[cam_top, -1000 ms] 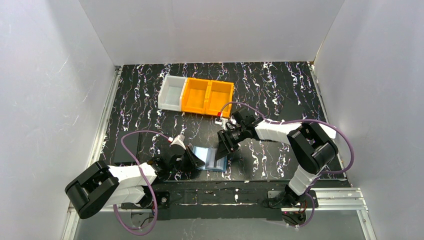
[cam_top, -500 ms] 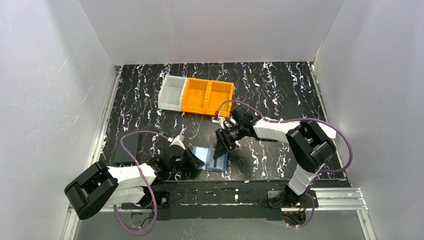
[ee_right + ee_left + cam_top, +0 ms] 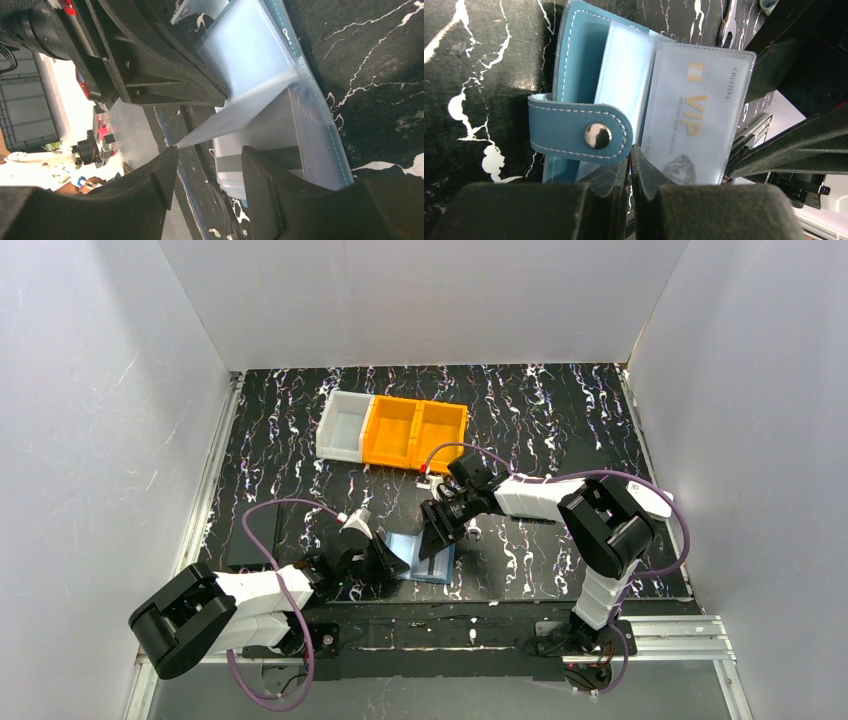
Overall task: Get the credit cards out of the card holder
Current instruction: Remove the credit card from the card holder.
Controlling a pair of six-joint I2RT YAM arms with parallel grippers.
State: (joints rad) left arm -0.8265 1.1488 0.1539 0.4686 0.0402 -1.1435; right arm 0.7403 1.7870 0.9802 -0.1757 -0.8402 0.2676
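Blue leather, lighter inside: the card holder (image 3: 422,560) lay open on the black, white-veined bench (image 3: 560,420), lower centre of the top view, btwn the two arms. In the left wrist view its snap flap (image 3: 584,134) folded across the left part of the holder, and clear pockets fanned out to the right. One credit card (image 3: 696,120), pale w/ gold "VIP" print, sat inside the right-hand clear pocket, not pulled out. Other cards, if any, couldn't be made out.

The left pincer (image 3: 629,156) came in from the bottom edge of its own view, fingers together and pinched on the lower edge of the holder's clear pockets, just right of the flap. In the top view it touched the holder's left side.

The right pincer (image 3: 207,162) had its fingers apart w/ nothing clamped. In the right wrist view a clear pocket leaf stood up near the gap, and one finger lay over the stacked pockets at lower right. From above it (image 3: 432,542) sat over the holder's upper right part.

Far side of the bench, upper centre: a grey bin (image 3: 343,426) touching two orange bins (image 3: 415,435) in a row, well apart from the holder.
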